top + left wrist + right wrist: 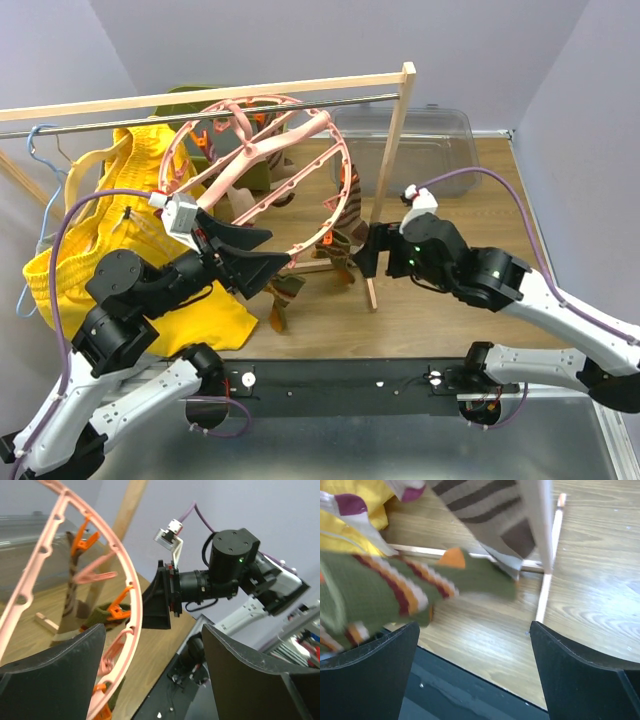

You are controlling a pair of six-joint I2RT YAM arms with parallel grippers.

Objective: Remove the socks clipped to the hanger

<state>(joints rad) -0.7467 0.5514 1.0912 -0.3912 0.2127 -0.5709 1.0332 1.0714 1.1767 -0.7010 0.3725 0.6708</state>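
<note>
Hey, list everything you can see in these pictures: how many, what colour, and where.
hanger: one, pink ring, under the rail at the back
clips: several, orange, around the ring
socks: at least three, green with orange, brown striped, hanging from the ring
garment: one, yellow, left of the ring
wire hanger: one, light blue, far left
rack: one, wooden with a metal rail, across the table
bin: one, clear, back right
table: one, wood
left gripper: black, open, at the ring's lower edge
right gripper: black, open, beside the rack post
</note>
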